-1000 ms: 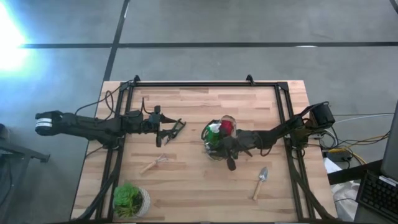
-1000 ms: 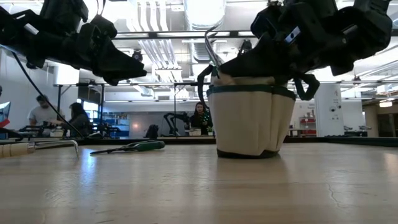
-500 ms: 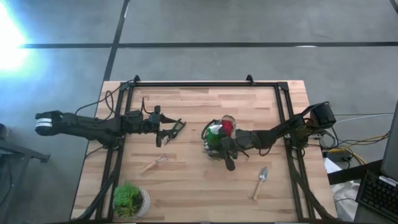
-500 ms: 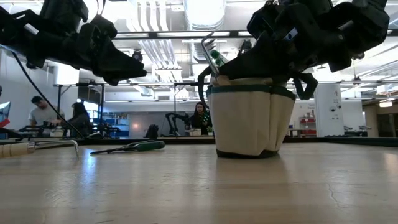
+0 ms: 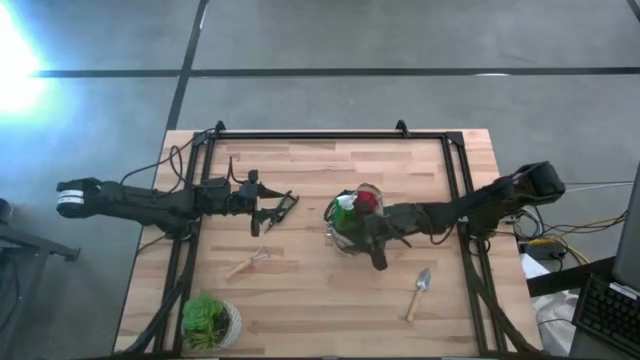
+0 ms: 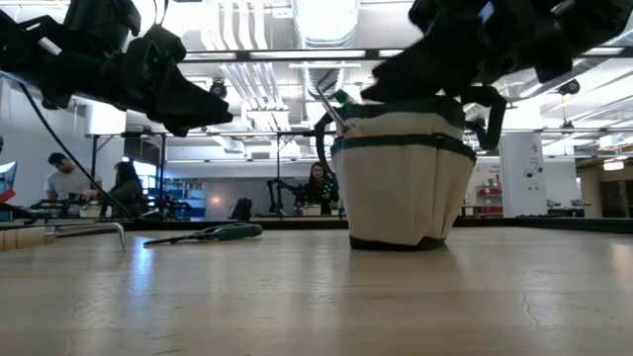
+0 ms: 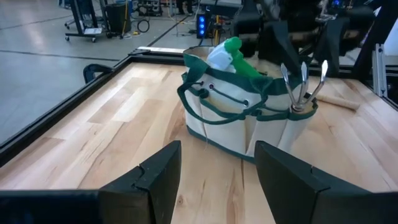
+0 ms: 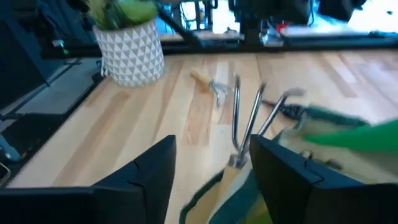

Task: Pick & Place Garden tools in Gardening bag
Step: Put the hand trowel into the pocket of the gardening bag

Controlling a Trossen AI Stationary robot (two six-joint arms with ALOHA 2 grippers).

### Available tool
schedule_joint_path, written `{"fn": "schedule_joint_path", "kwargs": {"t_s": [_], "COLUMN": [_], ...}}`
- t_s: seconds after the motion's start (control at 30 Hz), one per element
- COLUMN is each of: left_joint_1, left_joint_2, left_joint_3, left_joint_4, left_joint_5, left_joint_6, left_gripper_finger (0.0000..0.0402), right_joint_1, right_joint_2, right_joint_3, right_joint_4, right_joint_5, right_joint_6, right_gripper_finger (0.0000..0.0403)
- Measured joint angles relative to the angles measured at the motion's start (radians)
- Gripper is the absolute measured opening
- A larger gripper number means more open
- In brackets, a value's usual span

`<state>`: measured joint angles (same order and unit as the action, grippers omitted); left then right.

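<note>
Over the middle of the table your right gripper [image 5: 372,240] has pulled back a little from the gardening bag [image 5: 347,222] since a second ago, its arm now stretched flatter toward the right edge; its fingers stand about half open with nothing between them, where a moment earlier they were nearly closed at the bag's rim. The bag has shifted slightly in the low view. Inside it you can see the green spray bottle [image 7: 233,53] and a red-handled tool [image 5: 364,203], and a metal fork [image 7: 303,84] stands prongs-up in a side pocket. Your left gripper [image 5: 262,212] has not moved: it hovers about half open and empty just beside the black pruners [image 5: 284,205]. The rake [image 5: 248,263] and the trowel [image 5: 419,291] lie on the bare wood, well apart from the bag, and the potted plant [image 5: 209,320] sits at the near left corner. No writing or label can be read on anything.
</note>
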<state>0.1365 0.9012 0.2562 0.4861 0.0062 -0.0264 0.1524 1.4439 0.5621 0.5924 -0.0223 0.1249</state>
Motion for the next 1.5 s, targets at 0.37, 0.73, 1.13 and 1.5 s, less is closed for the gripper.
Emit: {"fn": "schedule_joint_path", "kwargs": {"t_s": [0.37,0.73,1.13,1.5], "left_joint_1": [0.000,0.000,0.000,0.000], "left_joint_2": [0.000,0.000,0.000,0.000], "left_joint_3": [0.000,0.000,0.000,0.000], "left_joint_4": [-0.009,-0.016,-0.016,-0.016], "left_joint_5": [0.000,0.000,0.000,0.000], "left_joint_6": [0.000,0.000,0.000,0.000], "left_gripper_finger": [0.0207,0.0207,0.0207,0.0207], "right_joint_1": [0.001,0.009,0.009,0.009], "right_joint_2": [-0.281,-0.667,-0.870,-0.841], "right_joint_3": [0.000,0.060,0.087,0.080], "right_joint_4": [-0.242,-0.677,-1.022,-1.249], "right_joint_5": [-0.002,-0.003,-0.001,-0.013], "right_joint_6": [-0.036,-0.031,0.103,0.254], "right_gripper_finger": [0.0190,0.0170,0.0143,0.0119]}}
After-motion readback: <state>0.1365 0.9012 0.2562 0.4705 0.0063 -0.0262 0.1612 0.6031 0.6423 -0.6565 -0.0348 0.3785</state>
